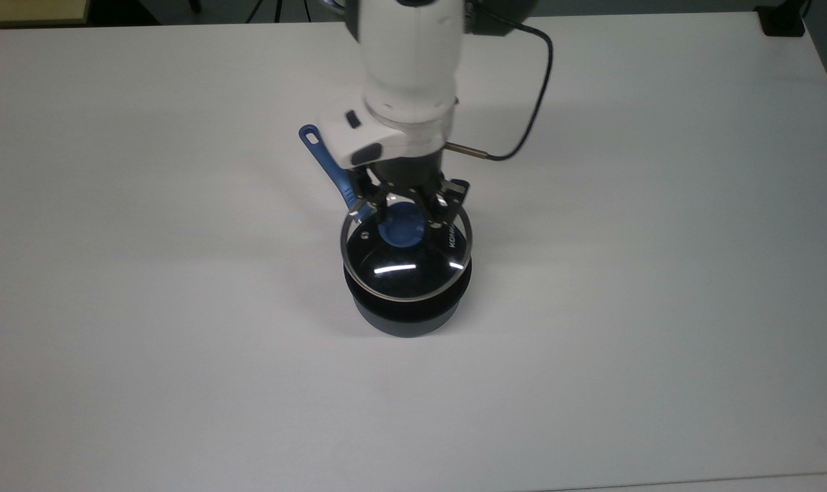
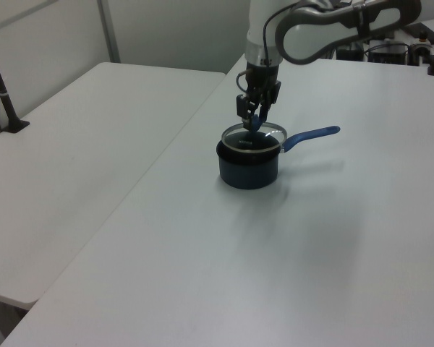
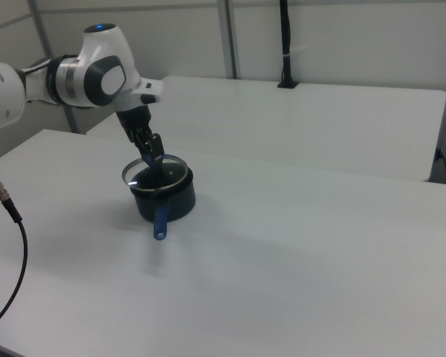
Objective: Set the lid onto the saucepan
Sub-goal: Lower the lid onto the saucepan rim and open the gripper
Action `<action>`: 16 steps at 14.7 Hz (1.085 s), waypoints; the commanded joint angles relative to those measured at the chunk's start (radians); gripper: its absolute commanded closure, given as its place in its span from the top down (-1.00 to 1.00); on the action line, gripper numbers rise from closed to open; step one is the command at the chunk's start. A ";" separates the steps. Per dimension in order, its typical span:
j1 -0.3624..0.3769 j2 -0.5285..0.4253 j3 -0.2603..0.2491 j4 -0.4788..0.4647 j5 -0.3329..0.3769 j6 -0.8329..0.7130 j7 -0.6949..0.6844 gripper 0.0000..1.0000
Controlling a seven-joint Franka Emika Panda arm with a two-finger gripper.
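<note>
**Lid held over saucepan, not yet seated**

We judge the main risk to be an off-centre release: in the top view the lid (image 1: pixel 405 258) sits slightly toward the handle side of the saucepan (image 1: pixel 405 316), so its steel rim could catch the pan's edge and settle tilted. A hard descent could also nudge the pan across the table (image 1: pixel 659 273). The gripper (image 1: pixel 407 207) is pinched on the blue knob (image 1: pixel 400 228), carrying the lid just above the pan mouth.

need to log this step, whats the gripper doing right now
Gripper: shut on the blue knob of the lid, holding it over the saucepan.
</note>
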 commanded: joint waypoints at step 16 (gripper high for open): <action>-0.008 0.040 0.039 -0.039 -0.092 0.124 0.080 0.38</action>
